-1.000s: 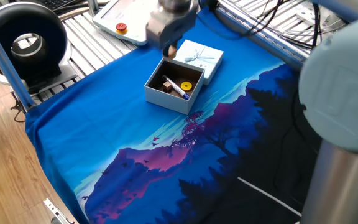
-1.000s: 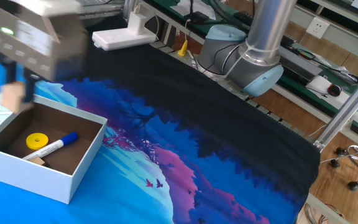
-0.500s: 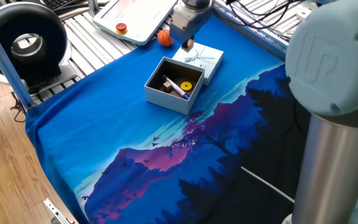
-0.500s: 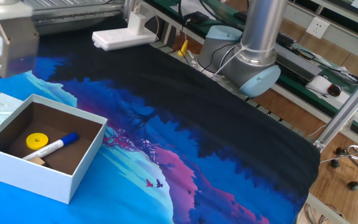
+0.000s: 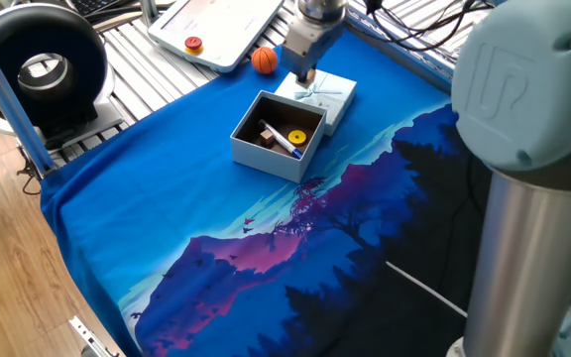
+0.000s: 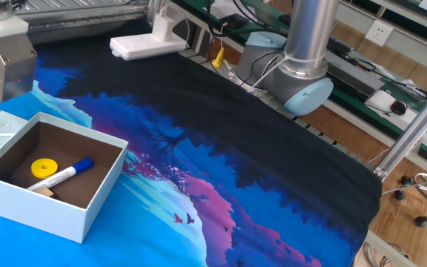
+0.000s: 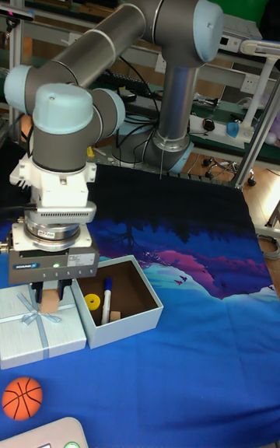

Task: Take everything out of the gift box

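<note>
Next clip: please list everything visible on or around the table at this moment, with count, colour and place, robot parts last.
Pale blue-white square cardboard gift box: one, open, brown inside, on the cloth.
Yellow disc with dark hole: one, in the box.
Blue-and-white pen: one, in the box beside the disc.
Small wooden cube: two; this one in the box, the other between the gripper fingers above the lid.
Flat pale-blue lid with ribbon bow: one, beside the box.
Orange ball: one, on the cloth near the lid.
Blue mountain-print cloth: one, covering the table.
Gripper: one, over the lid, shut on the cube.
</note>
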Robot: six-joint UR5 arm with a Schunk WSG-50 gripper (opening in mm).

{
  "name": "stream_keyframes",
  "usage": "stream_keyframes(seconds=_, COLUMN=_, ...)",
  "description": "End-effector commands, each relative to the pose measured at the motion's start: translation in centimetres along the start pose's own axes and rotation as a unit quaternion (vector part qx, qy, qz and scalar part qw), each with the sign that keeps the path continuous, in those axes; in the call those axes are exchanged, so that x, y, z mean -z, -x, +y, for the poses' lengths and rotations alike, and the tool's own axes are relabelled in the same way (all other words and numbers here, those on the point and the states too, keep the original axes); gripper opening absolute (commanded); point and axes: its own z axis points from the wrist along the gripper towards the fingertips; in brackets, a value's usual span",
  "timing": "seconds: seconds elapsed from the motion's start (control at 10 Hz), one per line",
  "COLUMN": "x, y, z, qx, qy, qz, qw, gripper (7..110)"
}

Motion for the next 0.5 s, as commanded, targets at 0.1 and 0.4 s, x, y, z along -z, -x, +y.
stream_keyframes(seconds=0.1, x=0.0, y=0.6, z=-0.2, qx=0.065, qy=0.003, qz=-0.023, qw=0.9976, gripper=44)
stream_keyframes(seconds=0.4, x=0.1, y=-0.8, z=0.1, qx=0.053, qy=0.01, qz=0.007, qw=0.9985, gripper=44)
